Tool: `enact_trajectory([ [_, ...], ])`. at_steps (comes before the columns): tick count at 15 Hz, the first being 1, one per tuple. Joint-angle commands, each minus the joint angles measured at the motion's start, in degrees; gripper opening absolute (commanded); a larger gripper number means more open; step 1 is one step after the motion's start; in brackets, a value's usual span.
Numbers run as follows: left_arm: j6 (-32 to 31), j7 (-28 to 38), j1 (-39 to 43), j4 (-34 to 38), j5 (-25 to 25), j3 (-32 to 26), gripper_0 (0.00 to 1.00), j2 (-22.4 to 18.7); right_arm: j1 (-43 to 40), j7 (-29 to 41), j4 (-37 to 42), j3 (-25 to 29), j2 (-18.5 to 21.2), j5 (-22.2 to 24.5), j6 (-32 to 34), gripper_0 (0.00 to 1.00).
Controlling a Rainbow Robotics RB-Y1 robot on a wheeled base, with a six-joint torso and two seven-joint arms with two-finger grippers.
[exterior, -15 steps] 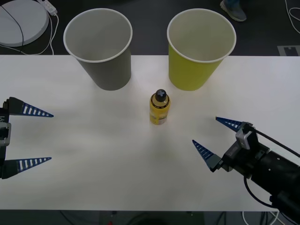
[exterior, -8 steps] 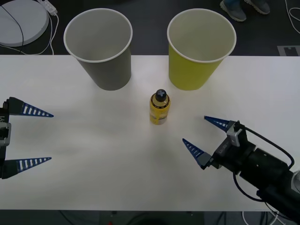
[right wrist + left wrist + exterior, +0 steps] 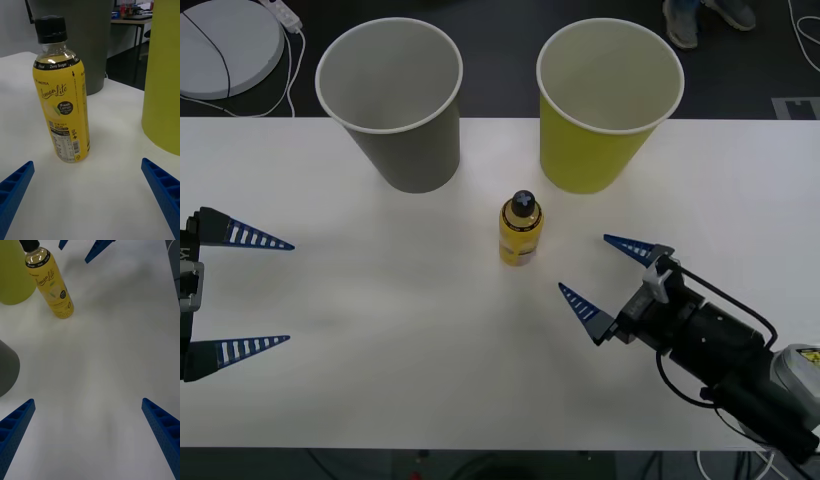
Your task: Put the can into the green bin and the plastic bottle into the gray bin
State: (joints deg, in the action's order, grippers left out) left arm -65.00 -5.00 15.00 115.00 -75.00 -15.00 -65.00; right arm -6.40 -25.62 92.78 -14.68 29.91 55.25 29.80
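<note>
The plastic bottle (image 3: 521,231), yellow with a black cap, stands upright mid-table. Behind it stand the gray bin (image 3: 391,104) on the left and the green bin (image 3: 609,104) on the right. My right gripper (image 3: 583,263) is open just right of the bottle and a little nearer than it, fingers pointing at it without touching. The right wrist view has the bottle (image 3: 63,108) ahead of the open fingers, with the green bin (image 3: 165,75) beside it. My left gripper (image 3: 290,292) rests open at the table's left edge. The can is out of view.
The white table (image 3: 380,390) has free room in front of the bottle and between the two arms. Its far edge runs just behind the bins. A round white device (image 3: 220,45) with a cable lies on the floor at the back left.
My right gripper has advanced to the left and forward toward the bottle, staying open. The left arm, the bottle and both bins have not moved.
</note>
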Motion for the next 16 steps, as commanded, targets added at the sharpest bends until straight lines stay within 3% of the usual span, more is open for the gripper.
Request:
enact_trajectory([
  [1, 0.0, 0.0, 0.0, 0.0, 0.0, 0.0, 1.00, 0.0, 2.4, -0.7, -3.2, -1.0, -1.5, -0.1, 0.9, 1.00],
  [16, 0.0, 0.0, 0.0, 0.0, 0.0, 0.0, 1.00, 0.0, 12.0, 1.5, -3.9, -8.2, -2.7, -0.8, -8.1, 1.00],
])
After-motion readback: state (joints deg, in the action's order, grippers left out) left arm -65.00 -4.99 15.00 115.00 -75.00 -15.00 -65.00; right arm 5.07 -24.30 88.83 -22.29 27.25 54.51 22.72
